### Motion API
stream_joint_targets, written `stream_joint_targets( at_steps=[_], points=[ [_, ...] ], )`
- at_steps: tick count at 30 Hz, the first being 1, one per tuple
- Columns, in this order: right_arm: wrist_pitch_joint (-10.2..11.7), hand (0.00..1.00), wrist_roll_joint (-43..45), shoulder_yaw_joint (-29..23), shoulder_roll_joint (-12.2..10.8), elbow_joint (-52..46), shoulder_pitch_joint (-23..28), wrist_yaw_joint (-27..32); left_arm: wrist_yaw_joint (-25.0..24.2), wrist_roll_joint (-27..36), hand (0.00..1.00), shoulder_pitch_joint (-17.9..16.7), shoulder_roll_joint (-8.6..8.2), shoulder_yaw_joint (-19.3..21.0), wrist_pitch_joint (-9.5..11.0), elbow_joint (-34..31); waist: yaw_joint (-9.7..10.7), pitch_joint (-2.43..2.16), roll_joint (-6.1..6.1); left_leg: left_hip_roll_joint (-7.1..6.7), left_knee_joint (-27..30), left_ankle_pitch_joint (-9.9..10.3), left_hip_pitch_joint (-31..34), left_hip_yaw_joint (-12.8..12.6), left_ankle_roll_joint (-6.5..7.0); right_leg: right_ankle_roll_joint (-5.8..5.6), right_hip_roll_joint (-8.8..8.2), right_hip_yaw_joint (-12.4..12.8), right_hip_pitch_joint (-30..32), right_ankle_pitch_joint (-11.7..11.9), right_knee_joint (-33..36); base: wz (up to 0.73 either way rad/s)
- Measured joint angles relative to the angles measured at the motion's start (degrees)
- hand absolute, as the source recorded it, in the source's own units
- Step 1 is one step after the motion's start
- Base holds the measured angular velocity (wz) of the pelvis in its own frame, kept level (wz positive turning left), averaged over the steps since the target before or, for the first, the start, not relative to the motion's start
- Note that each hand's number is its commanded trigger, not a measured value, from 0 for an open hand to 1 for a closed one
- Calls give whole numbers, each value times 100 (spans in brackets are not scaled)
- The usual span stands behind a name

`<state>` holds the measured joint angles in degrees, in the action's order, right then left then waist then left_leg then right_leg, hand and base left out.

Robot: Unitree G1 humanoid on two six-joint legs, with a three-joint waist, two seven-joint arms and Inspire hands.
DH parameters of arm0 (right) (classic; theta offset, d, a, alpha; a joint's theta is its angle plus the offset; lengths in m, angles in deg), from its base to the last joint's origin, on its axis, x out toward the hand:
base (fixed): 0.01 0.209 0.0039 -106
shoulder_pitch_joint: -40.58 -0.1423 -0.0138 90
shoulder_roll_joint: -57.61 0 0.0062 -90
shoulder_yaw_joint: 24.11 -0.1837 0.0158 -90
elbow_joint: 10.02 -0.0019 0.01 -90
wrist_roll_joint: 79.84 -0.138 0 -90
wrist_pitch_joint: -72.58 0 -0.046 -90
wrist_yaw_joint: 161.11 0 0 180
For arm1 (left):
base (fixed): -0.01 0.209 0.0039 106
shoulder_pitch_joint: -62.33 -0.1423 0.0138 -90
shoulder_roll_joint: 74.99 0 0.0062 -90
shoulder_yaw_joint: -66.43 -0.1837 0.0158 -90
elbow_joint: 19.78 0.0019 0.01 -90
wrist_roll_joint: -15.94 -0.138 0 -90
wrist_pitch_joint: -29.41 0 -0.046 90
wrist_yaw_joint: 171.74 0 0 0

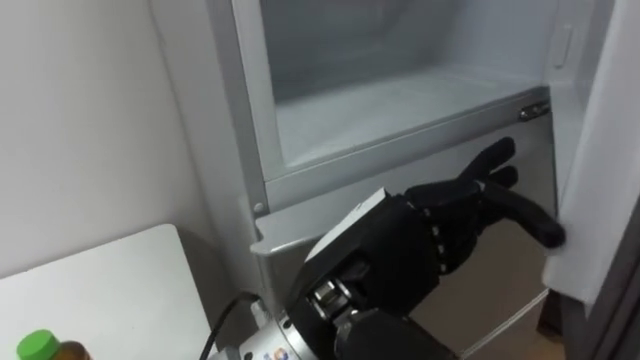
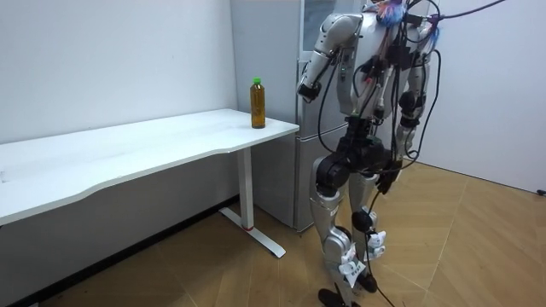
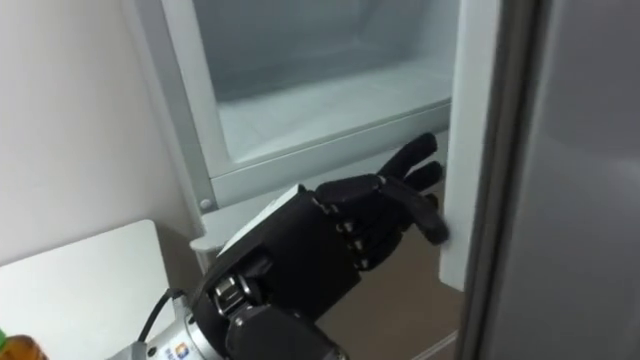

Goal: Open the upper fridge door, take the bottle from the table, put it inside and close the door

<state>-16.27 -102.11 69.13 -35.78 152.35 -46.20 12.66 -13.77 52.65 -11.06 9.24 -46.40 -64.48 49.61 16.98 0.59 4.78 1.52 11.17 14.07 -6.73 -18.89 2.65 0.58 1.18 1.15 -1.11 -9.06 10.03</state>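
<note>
Bottle point(image 2: 257, 103) upright on table point(image 2: 153, 141) corner by fridge point(image 1: 400, 110), well apart from both hands. Prob. light plastic w/ liquid inside: stiff enough, smooth, a bit slippery. Best taken round mid-body, below green cap. Left hand point(image 1: 420, 235) empty, fingers stretched out, thumb at open fridge door point(image 1: 600, 150) edge. Right hand point(image 2: 403, 152) down by hip in room view.

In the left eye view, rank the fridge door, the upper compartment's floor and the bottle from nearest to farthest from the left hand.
From the left hand:
1. Fridge door, on the right; the hand reaches its edge.
2. Upper compartment's floor, just above and beyond the hand.
3. Bottle, far off at the lower left, on the white table.
</note>
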Motion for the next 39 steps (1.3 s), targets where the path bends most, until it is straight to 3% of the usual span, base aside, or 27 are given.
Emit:
stream_joint_targets(
  at_steps=[11, 18, 23, 25, 29, 34, 39],
  points=[
    [-13, 0, -243, -8, 12, 2, 25, 14, -95, 211, 0, 2, 141, -328, -40, 41, 180, 4, 13, 62, 15, 25, -1, -311, -42, 23, 84, 272, 96, 31, -11, -15],
    [-145, 0, -233, -5, 126, 7, 81, 17, -101, 324, 0, 19, 186, -312, -24, 44, 198, 37, 213, 111, 32, 32, -43, -309, -54, 63, 117, 357, 138, 67, 2, -18],
    [-195, 0, -227, -4, 207, 6, 67, -31, -115, 401, 0, 390, 174, -435, -35, 334, 196, 38, 213, 121, 35, 34, -59, -326, -57, 73, 144, 361, 151, 69, 5, -8],
    [-204, 0, -216, -5, 266, 2, 72, -30, -126, 412, 0, 491, 158, -439, -44, 418, 192, 39, 210, 132, 35, 34, -73, -449, -57, 76, 186, 436, 187, 67, -1, -17],
    [-207, 0, -168, -11, 344, 31, 83, -97, -205, 577, 0, 550, 102, -432, -39, 615, 263, 48, 195, 174, 63, 50, -94, -634, -85, 92, 215, 595, 244, 75, 58, -25],
    [-249, 0, -187, -13, 350, 105, 170, -88, -237, 661, 0, 553, 76, -429, -39, 628, 387, 54, 176, 294, 70, 117, -96, -883, -201, 168, 371, 825, 340, 117, 72, -25],
    [-259, 0, -201, -14, 351, 102, 291, -79, -239, 660, 0, 566, 43, -428, -39, 630, 456, 55, 168, 372, 145, 148, -111, -943, -255, 226, 480, 984, 369, 151, 113, -27]
  ],
)
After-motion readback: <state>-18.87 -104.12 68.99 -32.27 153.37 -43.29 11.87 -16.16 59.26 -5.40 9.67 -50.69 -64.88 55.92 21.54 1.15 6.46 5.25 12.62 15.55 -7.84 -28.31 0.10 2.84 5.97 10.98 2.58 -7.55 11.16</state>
